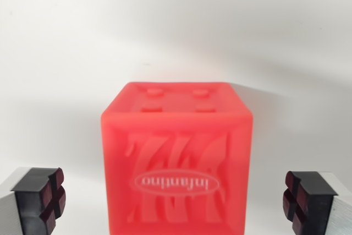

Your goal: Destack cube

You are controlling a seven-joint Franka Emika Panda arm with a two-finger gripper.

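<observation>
The only view is from the wrist, looking forward between the two fingers (48,199), whose tips frame the bottom corners. It sits very close to the red cube (176,160), centred and filling the lower middle, with the white tabletop (66,53) behind.

All I have from the wrist view besides the job itself is a plain white counter (66,53). It fills the picture from the top edge down to the bottom corners, and I see no edge or corner of it anywhere, so I cannot place anything against its borders. The surface looks smooth and matte, with no marks, seams or stains I can make out. A soft grey shadow (275,111) lies across it toward the wrist view's right, fading out gradually. The upper part is evenly lit and slightly brighter. The whole view is a little soft, so fine texture is beyond me.
</observation>
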